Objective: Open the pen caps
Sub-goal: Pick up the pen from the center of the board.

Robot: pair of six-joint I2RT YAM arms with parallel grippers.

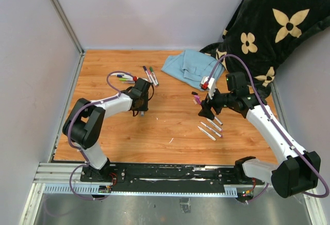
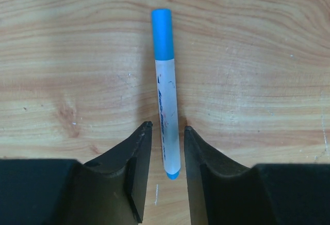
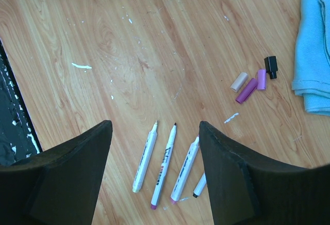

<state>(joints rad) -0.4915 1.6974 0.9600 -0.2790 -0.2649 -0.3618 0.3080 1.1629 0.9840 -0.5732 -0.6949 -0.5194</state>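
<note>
Grasping step: left pincer (image 2: 167, 127) stands slightly apart astride the pen (image 2: 166, 91), blue cap (image 2: 162, 34) ahead. Next, probably clamp; right pincer (image 3: 154, 124), wide apart and empty, would pull the cap.

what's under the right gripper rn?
Four white markers lie on the wooden table below the open right gripper, three showing bare tips. The rightmost is mostly covered by a finger; its tip is hidden.

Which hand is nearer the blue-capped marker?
Left. The left hand straddles the tail end of the blue-capped marker, a finger on either side; the right hand hangs far off, above the uncapped markers.
</note>
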